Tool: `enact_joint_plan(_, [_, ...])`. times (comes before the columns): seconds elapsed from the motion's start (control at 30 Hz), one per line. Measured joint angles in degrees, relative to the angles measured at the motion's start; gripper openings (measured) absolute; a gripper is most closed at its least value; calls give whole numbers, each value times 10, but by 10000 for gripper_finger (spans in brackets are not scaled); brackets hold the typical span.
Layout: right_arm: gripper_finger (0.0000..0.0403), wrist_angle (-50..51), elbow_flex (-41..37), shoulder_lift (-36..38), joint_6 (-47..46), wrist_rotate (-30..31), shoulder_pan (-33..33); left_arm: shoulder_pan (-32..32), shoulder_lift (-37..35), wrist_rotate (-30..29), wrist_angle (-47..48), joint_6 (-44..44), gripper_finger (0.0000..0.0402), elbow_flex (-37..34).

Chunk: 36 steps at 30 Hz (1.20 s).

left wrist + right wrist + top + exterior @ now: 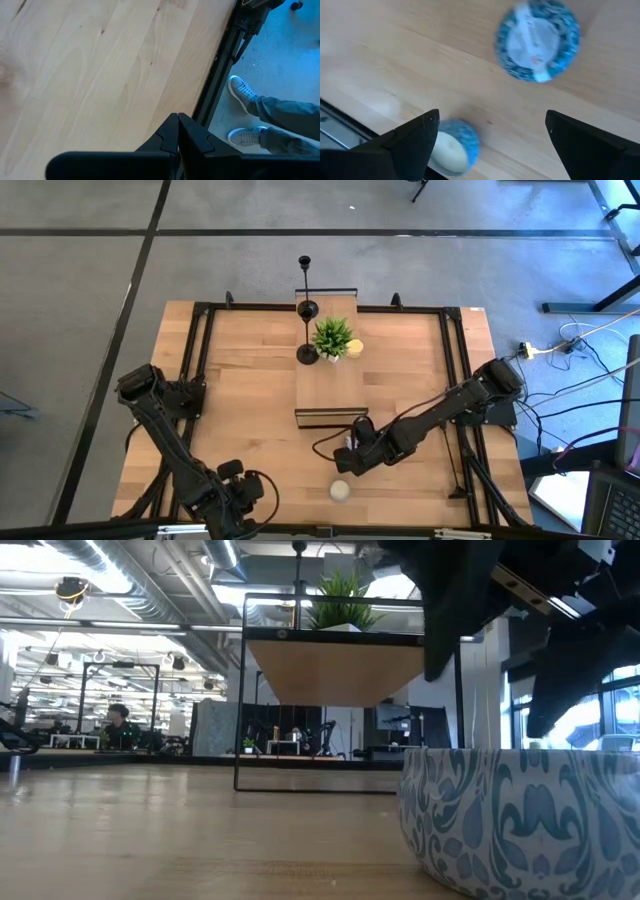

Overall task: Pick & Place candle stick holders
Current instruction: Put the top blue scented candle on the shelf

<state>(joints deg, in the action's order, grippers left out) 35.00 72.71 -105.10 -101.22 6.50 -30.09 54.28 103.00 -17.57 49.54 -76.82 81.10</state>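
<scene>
Right fingers [487, 135] spread wide and empty above the counter [240, 400]; left fingers [178, 137] pressed together, empty.

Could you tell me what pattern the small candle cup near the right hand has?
Blue-and-white floral scrollwork on the candle cup; low view shows it best.

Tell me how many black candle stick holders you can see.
2. One candle stick holder stands at the far edge of the shelf, another beside the potted plant; more may be hidden.
</scene>
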Motion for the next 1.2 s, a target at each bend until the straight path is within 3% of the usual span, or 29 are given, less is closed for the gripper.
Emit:
enact_joint_plan(0.23, [360,-81,0,0,-1,125,-35,4,0,-4,0,-6,2,0])
enact_joint_plan(0.37, [331,-108,0,0,-11,206,-64,9,0,-10,0,-15,2,0])
enact_joint_plan(0.5, [268,-105,0,0,-14,249,-84,12,0,-24,0,-20,2,0])
enact_joint_plan(0.63, [169,-137,0,0,27,254,-96,12,0,-25,5,-20,2,0])
enact_joint_plan(0.73, [92,-246,0,0,110,227,-104,13,0,-25,14,-20,2,0])
enact_joint_plan(0.87, [22,-424,0,0,209,102,-105,16,0,-25,22,-20,2,0])
enact_joint_plan(1.07, [7,-598,0,1,150,-15,-121,16,-1,-25,22,-10,2,0])
enact_joint_plan(1.2, [7,-620,0,0,60,-69,-145,18,-1,-19,22,-5,2,0])
